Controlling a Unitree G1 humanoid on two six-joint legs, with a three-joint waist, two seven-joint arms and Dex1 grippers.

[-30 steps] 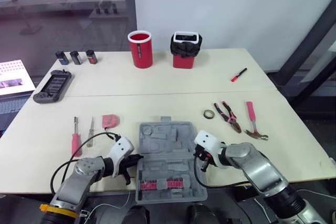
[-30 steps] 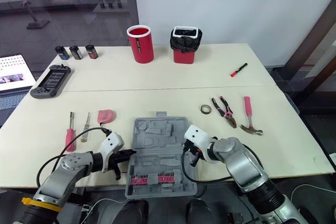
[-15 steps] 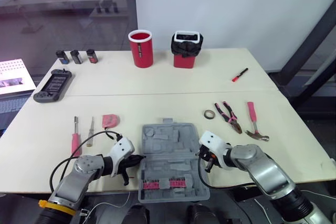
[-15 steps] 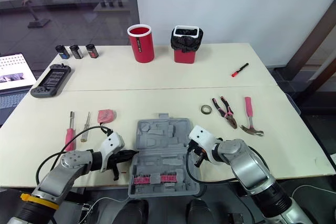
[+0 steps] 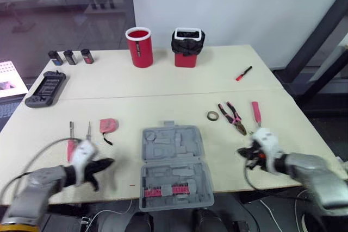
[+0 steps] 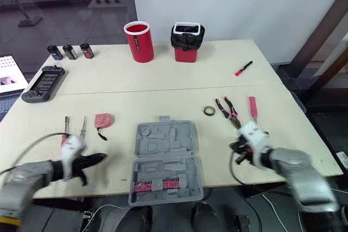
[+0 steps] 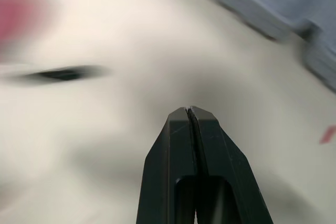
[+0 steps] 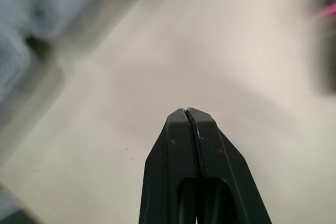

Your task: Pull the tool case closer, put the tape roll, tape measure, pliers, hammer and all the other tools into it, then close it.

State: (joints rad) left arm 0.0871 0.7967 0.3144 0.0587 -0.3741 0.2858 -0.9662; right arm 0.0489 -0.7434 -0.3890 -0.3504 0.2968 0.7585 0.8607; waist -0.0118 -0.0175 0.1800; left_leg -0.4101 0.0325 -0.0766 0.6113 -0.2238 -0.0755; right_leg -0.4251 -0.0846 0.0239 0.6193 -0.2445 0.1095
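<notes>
The grey tool case (image 5: 171,167) lies open near the table's front edge, with a strip of red bits in its near half. A tape roll (image 5: 212,116), pink-handled pliers (image 5: 232,117) and a pink-handled hammer (image 5: 255,113) lie to its right. On its left lie the pink tape measure (image 5: 107,125) and two screwdrivers (image 5: 70,137). A red pen (image 5: 243,73) rests farther back on the right. My left gripper (image 5: 100,165) hangs left of the case, shut and empty (image 7: 189,109). My right gripper (image 5: 244,153) is shut and empty (image 8: 185,111), right of the case and just short of the hammer head.
At the back stand a red cup (image 5: 138,47) and a red bin lined with a black bag (image 5: 187,48). Three small dark canisters (image 5: 69,56) and a dark handheld console (image 5: 45,88) sit at the back left. A laptop (image 5: 5,77) shows at the left edge.
Both grippers have left the sides of the case and swung outward, the left one to the left, the right one toward the hammer. The camera has shifted.
</notes>
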